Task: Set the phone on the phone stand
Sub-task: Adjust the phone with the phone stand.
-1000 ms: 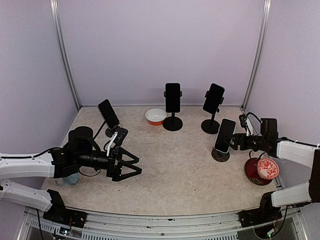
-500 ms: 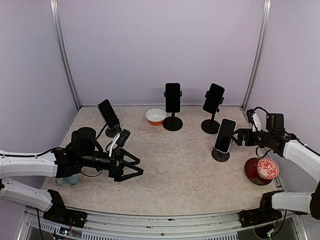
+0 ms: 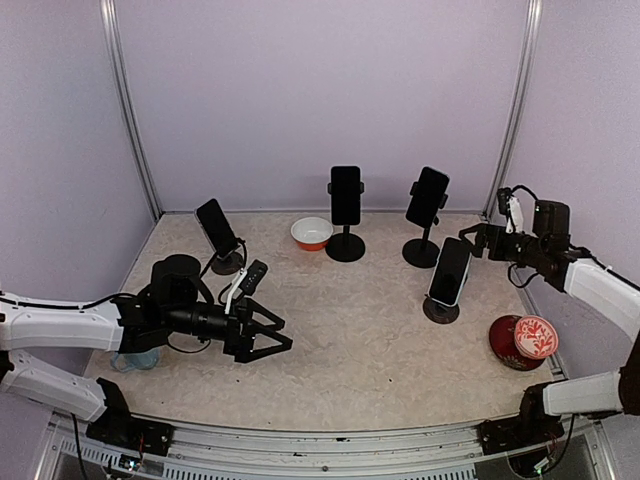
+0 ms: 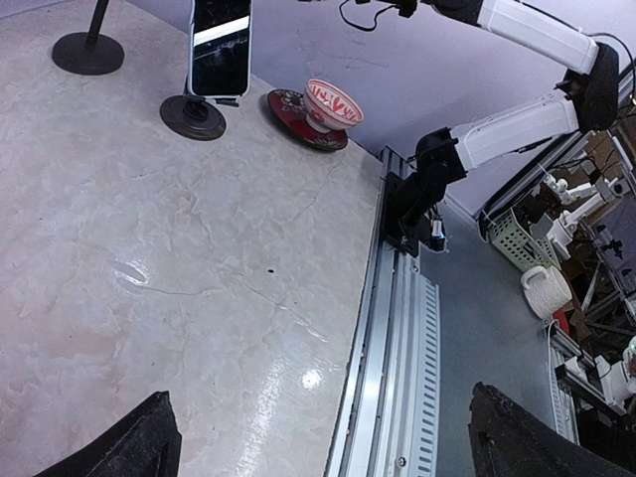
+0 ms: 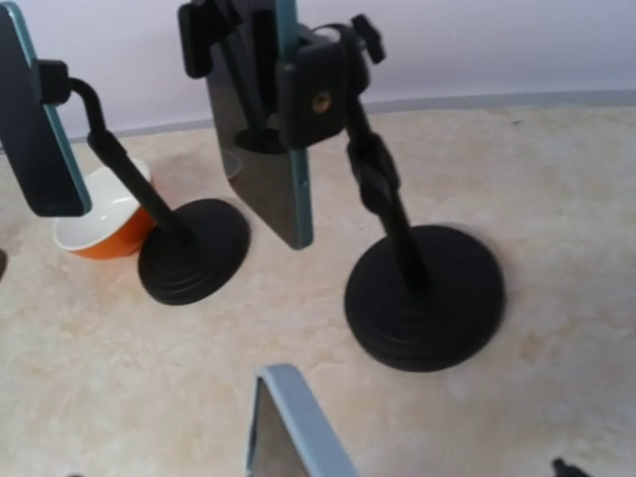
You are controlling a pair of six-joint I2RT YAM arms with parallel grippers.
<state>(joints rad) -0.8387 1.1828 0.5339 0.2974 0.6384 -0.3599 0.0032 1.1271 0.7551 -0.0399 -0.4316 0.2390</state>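
Observation:
A dark phone (image 3: 450, 270) leans on a low black phone stand (image 3: 440, 310) at the right of the table, free of both grippers. My right gripper (image 3: 474, 241) hovers open just above and behind the phone's top, holding nothing. The right wrist view catches only the phone's pale top corner (image 5: 298, 422) at its lower edge. My left gripper (image 3: 275, 335) hovers well above the table at the left, jaws spread wide and empty. In the left wrist view its two fingertips (image 4: 129, 447) sit at the bottom corners, and the phone (image 4: 221, 45) on its stand (image 4: 192, 116) shows far off.
Three other phones stand on stands: back centre (image 3: 345, 195), back right (image 3: 427, 197), left (image 3: 216, 227). A white-and-orange bowl (image 3: 312, 232) sits at the back. A red patterned bowl (image 3: 535, 337) rests on a dark red plate (image 3: 503, 340) near the right edge.
The right gripper opened fully and drew up and back from the phone, which stays on its stand. The left arm edged slightly rightward, still open.

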